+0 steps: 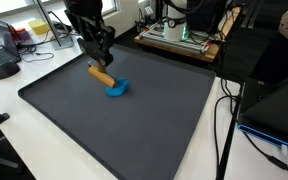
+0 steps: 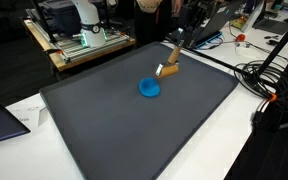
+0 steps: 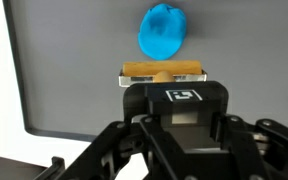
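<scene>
Robot arm over a dark grey mat [image 1: 144,125] on a white table [image 1: 24,115], seen in both exterior views and the wrist view. The gripper [image 3: 162,76] has its fingers pressed together on the handle of a small wooden roller [image 3: 162,69], whose cylinder lies crosswise beyond the fingertips. In an exterior view the wooden roller [image 1: 101,74] hangs tilted below the gripper [image 1: 100,62], its lower end pointing towards a blue bowl-like piece [image 1: 118,89]. The roller is held in the air above the mat [image 2: 134,135]. The blue piece [image 3: 164,30] lies on the mat just beyond the roller [image 2: 172,58]; in the wrist view a narrow strip of mat shows between the two. Nothing else lies on the mat near the gripper.

Surroundings: a machine on a wooden board [image 2: 84,40] stands off the mat; black cables [image 2: 264,80] trail over the table beside it. A computer mouse [image 1: 6,70] rests off the mat's corner.
</scene>
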Robot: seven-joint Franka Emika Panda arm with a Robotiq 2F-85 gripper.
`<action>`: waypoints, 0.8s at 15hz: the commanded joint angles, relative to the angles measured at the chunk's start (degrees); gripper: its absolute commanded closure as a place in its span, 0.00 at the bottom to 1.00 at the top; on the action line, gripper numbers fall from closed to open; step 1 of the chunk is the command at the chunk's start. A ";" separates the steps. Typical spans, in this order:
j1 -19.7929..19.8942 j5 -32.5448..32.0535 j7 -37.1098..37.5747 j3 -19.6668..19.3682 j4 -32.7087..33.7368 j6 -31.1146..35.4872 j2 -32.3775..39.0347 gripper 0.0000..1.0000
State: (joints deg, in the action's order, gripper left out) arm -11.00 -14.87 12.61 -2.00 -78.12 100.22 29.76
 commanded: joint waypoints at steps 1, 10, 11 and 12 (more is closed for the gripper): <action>-1.75 -4.98 -5.40 1.47 1.82 -2.31 0.80 0.77; -6.23 -12.96 -16.56 4.39 2.41 -5.91 3.69 0.77; -6.41 -13.03 -18.41 4.92 2.55 -6.40 4.09 0.77; -6.68 -13.26 -19.89 5.34 2.74 -6.70 4.63 0.77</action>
State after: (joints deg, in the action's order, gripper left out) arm -17.11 -26.10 -2.18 2.05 -77.91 96.60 32.79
